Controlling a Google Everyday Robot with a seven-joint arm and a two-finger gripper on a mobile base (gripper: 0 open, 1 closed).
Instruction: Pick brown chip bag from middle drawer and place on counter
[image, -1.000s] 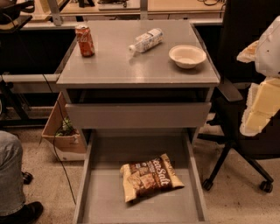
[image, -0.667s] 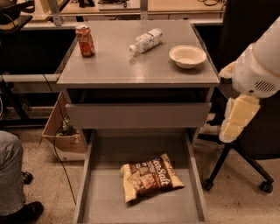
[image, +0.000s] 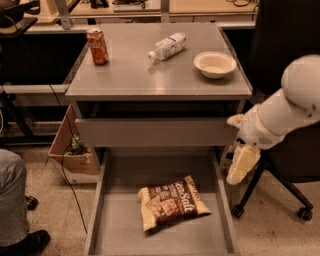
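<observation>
- The white arm (image: 282, 112) comes in from the right edge of the frame and slants down toward the left. It ends in the cream gripper (image: 238, 171), which points down just outside the right wall of the middle drawer (image: 165, 237).
- Whether the jaws stand open or closed cannot be told; nothing is seen in them.
- The grey counter (image: 150, 82) fills the upper middle. It carries a red can (image: 97, 46) standing at its upper left, a plastic bottle (image: 167, 46) lying on its side near the centre, and a white bowl (image: 214, 64) at its right.
- Below the counter, a drawer with a plain grey front panel (image: 155, 132) is pulled out a little and overhangs the back of the middle drawer.
- A black office chair (image: 287, 185) stands behind the arm at the right. A cardboard box (image: 72, 157) sits on the floor at the left, and a person's leg (image: 12, 192) is at the lower left.
- The brown chip bag (image: 172, 202) lies flat on the floor of the middle drawer, in the lower centre of the frame. It is below and to the left of the jaws, apart from them, with the drawer's right wall between.
</observation>
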